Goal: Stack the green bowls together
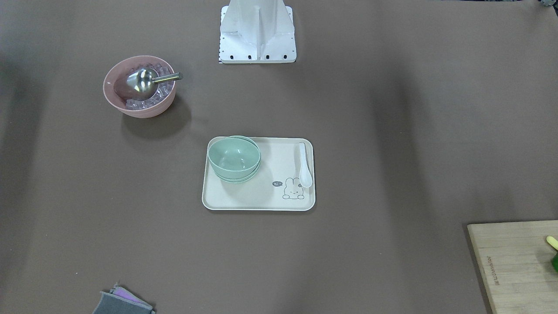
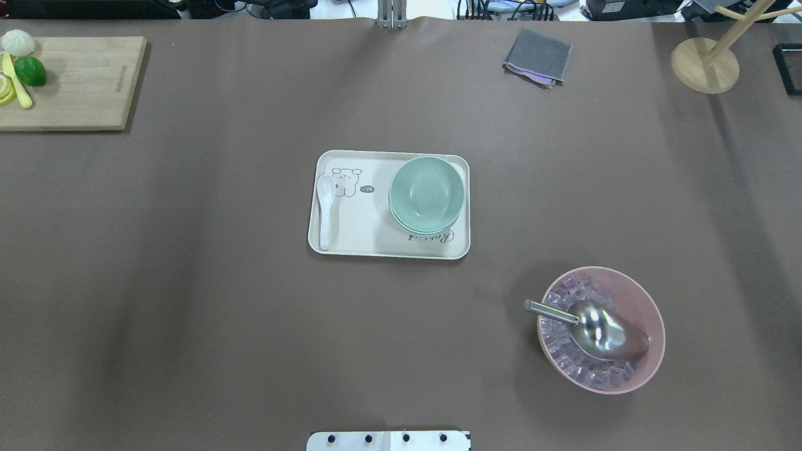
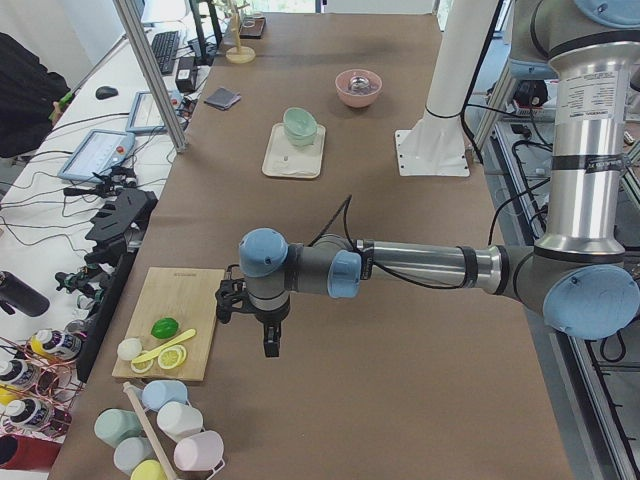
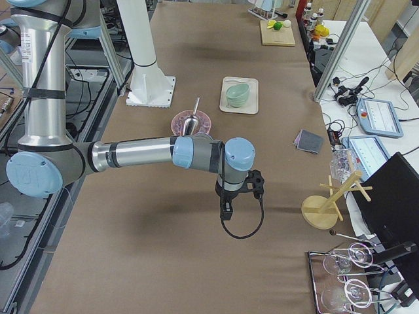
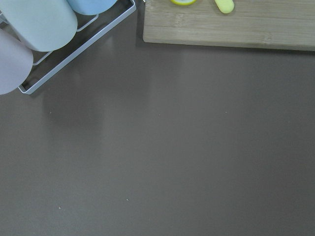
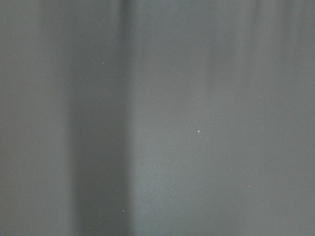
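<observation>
The green bowls sit nested in one stack on the right-hand part of the cream tray in the overhead view, at the table's middle. They also show in the exterior left view and the exterior right view. My left gripper hangs over bare table near the cutting board, far from the tray. My right gripper hangs over bare table at the other end. Both show only in the side views, so I cannot tell whether they are open or shut. Neither wrist view shows fingers.
A white spoon lies on the tray. A pink bowl holds clear cubes and a metal scoop. A wooden cutting board with lime and lemon, a grey cloth, a wooden stand and a cup rack sit at the edges.
</observation>
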Tool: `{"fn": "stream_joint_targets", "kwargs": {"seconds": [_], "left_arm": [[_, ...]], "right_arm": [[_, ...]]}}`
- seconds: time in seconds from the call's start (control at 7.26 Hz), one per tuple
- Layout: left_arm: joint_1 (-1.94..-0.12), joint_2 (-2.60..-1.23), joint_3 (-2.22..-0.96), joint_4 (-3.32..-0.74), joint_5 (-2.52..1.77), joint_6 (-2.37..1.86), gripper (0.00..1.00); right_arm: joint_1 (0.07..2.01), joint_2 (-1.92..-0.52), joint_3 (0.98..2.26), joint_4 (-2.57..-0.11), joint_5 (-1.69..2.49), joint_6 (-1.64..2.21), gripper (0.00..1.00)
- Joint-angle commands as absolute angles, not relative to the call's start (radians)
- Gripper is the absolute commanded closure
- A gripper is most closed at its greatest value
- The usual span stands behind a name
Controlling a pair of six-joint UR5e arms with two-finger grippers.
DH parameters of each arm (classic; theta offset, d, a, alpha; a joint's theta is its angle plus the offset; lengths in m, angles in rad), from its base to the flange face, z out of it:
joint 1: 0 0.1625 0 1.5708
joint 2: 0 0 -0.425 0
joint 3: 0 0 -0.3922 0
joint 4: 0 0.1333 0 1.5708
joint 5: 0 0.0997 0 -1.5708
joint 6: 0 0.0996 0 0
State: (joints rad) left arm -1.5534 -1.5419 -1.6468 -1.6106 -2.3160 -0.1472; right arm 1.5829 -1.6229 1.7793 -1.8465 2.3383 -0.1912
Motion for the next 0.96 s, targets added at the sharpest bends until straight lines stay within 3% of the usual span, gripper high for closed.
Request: {"fn": "stream_joint_targets", "kwargs": {"seconds": [0.0, 0.83], "left_arm": [[-1.552, -1.543, -1.646, -1.611, -2.315, -0.149, 0.02], [-1.552, -1.546, -1.647, -1.612, -2.312, -0.15, 0.02]], "right_arm": [[1.583, -1.615, 1.778, -1.833, 2.339, -0.18, 0.0], [1.583, -1.609, 1.769, -1.816, 2.341, -0.161, 0.0]]}}
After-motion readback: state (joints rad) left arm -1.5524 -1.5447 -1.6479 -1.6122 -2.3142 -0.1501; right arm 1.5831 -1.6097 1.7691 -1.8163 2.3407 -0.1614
